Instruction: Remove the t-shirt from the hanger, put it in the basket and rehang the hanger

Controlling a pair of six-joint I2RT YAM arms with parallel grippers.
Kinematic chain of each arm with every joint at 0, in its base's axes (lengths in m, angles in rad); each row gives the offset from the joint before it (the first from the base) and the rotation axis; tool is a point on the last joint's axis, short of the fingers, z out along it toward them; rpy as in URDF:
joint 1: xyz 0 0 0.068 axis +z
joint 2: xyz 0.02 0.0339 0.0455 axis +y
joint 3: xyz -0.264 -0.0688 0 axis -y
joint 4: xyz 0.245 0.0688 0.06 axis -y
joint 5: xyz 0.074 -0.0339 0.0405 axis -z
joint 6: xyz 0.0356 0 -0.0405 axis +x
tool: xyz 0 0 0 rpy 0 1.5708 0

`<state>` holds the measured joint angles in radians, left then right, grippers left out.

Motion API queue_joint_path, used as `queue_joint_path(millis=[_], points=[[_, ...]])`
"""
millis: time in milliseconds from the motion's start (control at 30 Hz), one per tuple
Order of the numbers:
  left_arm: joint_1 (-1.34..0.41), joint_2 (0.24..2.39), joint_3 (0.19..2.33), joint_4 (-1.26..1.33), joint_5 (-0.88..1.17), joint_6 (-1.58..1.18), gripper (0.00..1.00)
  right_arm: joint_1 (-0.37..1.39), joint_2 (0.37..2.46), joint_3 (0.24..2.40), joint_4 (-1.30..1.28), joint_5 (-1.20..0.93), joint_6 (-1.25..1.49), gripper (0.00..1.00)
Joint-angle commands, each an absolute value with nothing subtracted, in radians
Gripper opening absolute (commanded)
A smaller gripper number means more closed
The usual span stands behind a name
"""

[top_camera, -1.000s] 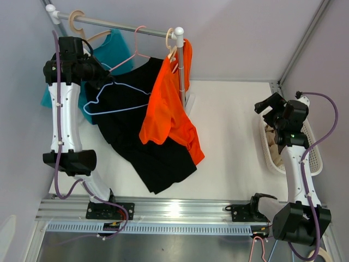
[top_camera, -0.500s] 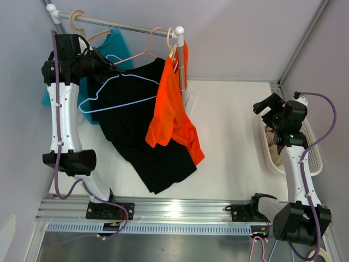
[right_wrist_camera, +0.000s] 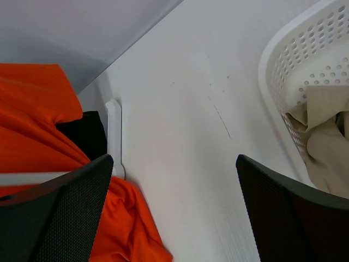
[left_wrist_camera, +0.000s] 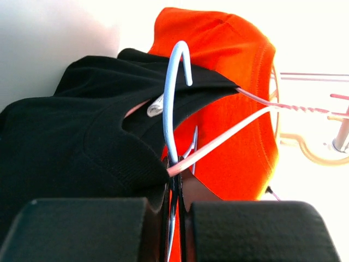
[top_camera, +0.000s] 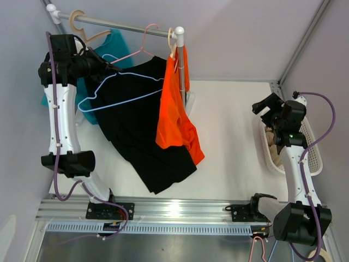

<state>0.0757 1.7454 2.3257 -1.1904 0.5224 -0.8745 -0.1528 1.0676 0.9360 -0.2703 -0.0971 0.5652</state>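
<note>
A black t-shirt (top_camera: 136, 120) hangs from a pink wire hanger (top_camera: 143, 48) on the rail (top_camera: 125, 25) and drapes onto the table. A light blue wire hanger (top_camera: 117, 90) lies over the shirt's front. My left gripper (top_camera: 106, 65) is shut on that hanger's neck. In the left wrist view the blue hook (left_wrist_camera: 177, 76) stands free above my gripper (left_wrist_camera: 177, 202). The pink wire (left_wrist_camera: 229, 136) crosses just above the jaws and runs into the black collar (left_wrist_camera: 109, 125). My right gripper (top_camera: 270, 106) is open and empty, hovering over the bare table (right_wrist_camera: 174, 185).
An orange t-shirt (top_camera: 174, 109) hangs on a pale hanger at the rail's right end and fills the background of the left wrist view (left_wrist_camera: 234, 71). A teal garment (top_camera: 112, 46) hangs behind my left arm. A white basket (top_camera: 313, 158) with beige cloth (right_wrist_camera: 322, 131) stands at the right wall.
My left gripper has moved up and slightly right with the blue hanger. The pink hanger has slid right along the rail. The orange t-shirt has swung and now hangs narrower.
</note>
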Motion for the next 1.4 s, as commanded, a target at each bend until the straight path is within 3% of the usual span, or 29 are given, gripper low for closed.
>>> queue_joint_path(millis=[0, 233, 567, 1100, 1233, 1367], points=[[0.094, 1.666, 2.304, -1.141, 0.512, -0.900, 0.01, -0.144, 1.062, 0.936, -0.229, -0.114, 0.561, 1.00], [0.081, 1.698, 2.100, -0.971, 0.733, -0.901, 0.01, -0.140, 1.055, 0.936, -0.232, -0.106, 0.558, 0.99], [0.057, 1.680, 2.005, -0.835, 0.834, -0.811, 0.01, -0.137, 1.057, 0.936, -0.232, -0.104, 0.555, 1.00], [-0.083, 1.661, 1.938, -0.908, 0.923, -0.693, 0.01, -0.133, 1.058, 0.936, -0.233, -0.098, 0.551, 0.99], [-0.086, 1.625, 1.889, -0.965, 0.890, -0.646, 0.01, -0.133, 1.055, 0.936, -0.236, -0.098, 0.552, 1.00], [-0.101, 1.467, 1.850, -1.002, 0.685, -0.545, 0.01, -0.132, 1.055, 0.936, -0.238, -0.095, 0.551, 0.99]])
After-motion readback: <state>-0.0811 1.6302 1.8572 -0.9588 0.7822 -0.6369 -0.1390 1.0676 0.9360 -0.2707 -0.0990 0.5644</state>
